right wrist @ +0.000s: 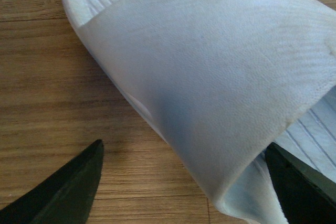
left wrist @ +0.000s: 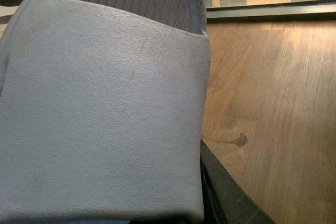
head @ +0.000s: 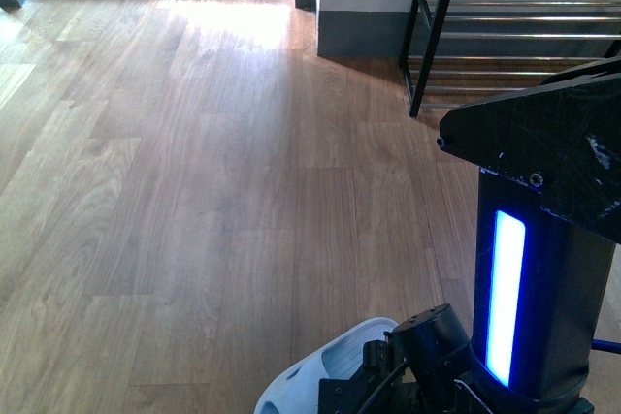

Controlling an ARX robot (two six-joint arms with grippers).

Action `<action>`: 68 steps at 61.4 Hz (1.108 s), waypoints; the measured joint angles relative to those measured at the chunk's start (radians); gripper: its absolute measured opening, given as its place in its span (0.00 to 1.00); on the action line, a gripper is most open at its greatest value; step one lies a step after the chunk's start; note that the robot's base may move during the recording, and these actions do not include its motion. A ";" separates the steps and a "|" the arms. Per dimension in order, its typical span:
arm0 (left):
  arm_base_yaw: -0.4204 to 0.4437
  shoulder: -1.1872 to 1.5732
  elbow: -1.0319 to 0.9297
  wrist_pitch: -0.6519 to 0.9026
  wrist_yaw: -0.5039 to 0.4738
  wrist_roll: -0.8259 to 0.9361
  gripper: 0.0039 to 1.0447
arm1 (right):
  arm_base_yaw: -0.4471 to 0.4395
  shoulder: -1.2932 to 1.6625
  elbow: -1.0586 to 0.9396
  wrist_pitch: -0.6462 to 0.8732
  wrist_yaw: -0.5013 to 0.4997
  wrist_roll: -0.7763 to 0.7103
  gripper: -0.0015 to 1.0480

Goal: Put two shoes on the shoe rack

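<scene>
Jaws of the right gripper (right wrist: 184, 144) are standing wide apart, empty, straddling one side edge of a pale slide sandal (right wrist: 210, 77); closing on that edge of its strap seems best. Whether the left gripper (left wrist: 231, 198) is gripping the grey-white slide (left wrist: 105, 108) pressing against it cannot be told.

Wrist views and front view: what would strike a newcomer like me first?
A pale slide fills the left wrist view, and the right wrist view shows a slide over wood floor, one side edge between two black fingers. In the front view, a glowing blue strip stands at right, a chrome-rod rack at top right.
</scene>
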 joint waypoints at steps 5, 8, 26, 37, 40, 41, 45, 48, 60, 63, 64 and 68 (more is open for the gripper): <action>0.000 0.000 0.000 0.000 0.000 0.000 0.02 | 0.000 0.002 0.009 0.001 0.007 0.004 0.68; 0.000 0.000 0.000 0.000 0.000 0.000 0.02 | 0.000 0.002 0.011 0.001 0.017 0.007 0.61; 0.000 0.000 0.000 0.000 0.000 0.000 0.02 | 0.010 0.002 0.000 0.047 0.046 0.037 0.29; 0.000 0.000 0.000 0.000 0.000 0.000 0.02 | 0.016 0.009 -0.020 0.127 0.071 0.088 0.04; 0.000 0.000 0.000 0.000 0.000 0.000 0.02 | 0.017 0.013 -0.022 0.148 0.082 0.098 0.02; 0.000 0.000 0.000 0.000 0.000 0.000 0.02 | 0.017 0.014 -0.023 0.153 0.084 0.104 0.02; 0.000 0.000 0.000 0.000 0.000 0.000 0.02 | 0.017 0.020 -0.026 0.192 0.100 0.124 0.02; 0.000 0.000 0.000 0.000 0.000 0.000 0.02 | 0.017 0.027 -0.029 0.222 0.113 0.140 0.02; 0.000 0.000 0.000 0.000 0.000 0.000 0.02 | 0.019 0.077 -0.039 0.418 0.186 0.200 0.02; 0.000 0.000 0.000 0.000 0.000 0.000 0.02 | -0.013 0.053 -0.029 0.369 0.132 0.186 0.02; 0.000 0.000 0.000 0.000 0.000 0.000 0.02 | -0.029 0.040 -0.029 0.337 0.104 0.175 0.02; 0.000 0.000 0.000 0.000 0.000 0.000 0.02 | -0.114 -0.058 -0.058 0.202 0.002 0.151 0.02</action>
